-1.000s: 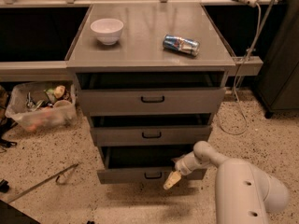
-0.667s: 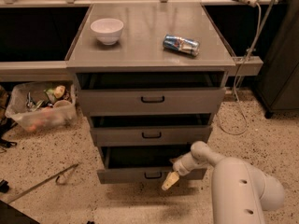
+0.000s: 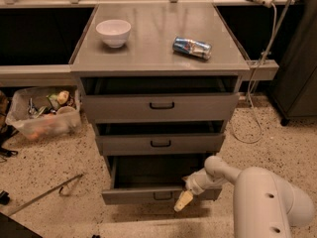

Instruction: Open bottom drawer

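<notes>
The bottom drawer is the lowest grey drawer of the cabinet, with a small black loop handle. It stands pulled out, and its dark inside shows behind the front. My gripper is at the drawer's front face, just right of the handle, low near the floor. The white arm reaches in from the lower right. The middle drawer and the tall top drawer also stand slightly out.
A white bowl and a lying blue can rest on the cabinet top. A clear bin of clutter sits on the floor at the left. A metal rod lies on the floor. A cable hangs at the right.
The bottom drawer's front has come further out toward the camera, and my gripper has moved with it, lower in the view.
</notes>
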`<act>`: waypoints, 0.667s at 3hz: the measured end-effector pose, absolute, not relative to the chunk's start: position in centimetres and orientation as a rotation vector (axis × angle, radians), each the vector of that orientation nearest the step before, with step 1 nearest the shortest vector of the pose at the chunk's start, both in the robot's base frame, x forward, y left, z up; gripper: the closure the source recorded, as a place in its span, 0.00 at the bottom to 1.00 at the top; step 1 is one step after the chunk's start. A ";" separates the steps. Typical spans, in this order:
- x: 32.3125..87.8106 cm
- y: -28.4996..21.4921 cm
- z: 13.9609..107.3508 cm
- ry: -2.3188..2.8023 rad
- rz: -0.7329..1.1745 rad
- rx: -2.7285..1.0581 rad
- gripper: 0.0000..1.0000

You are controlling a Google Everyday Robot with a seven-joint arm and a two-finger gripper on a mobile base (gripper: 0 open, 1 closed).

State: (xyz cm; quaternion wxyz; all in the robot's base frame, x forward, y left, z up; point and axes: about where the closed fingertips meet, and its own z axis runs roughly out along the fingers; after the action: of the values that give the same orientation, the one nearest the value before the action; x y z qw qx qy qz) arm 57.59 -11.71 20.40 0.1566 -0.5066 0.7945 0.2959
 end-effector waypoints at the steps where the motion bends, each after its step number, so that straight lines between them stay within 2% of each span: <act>1: 57.6 -11.7 20.4 2.274 0.847 -1.450 0.00; 2: 56.1 -11.7 19.9 2.291 0.858 -1.477 0.00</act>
State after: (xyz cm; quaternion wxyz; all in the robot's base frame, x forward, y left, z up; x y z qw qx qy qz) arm 56.06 -11.67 19.94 0.1416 -0.5116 0.7937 0.2972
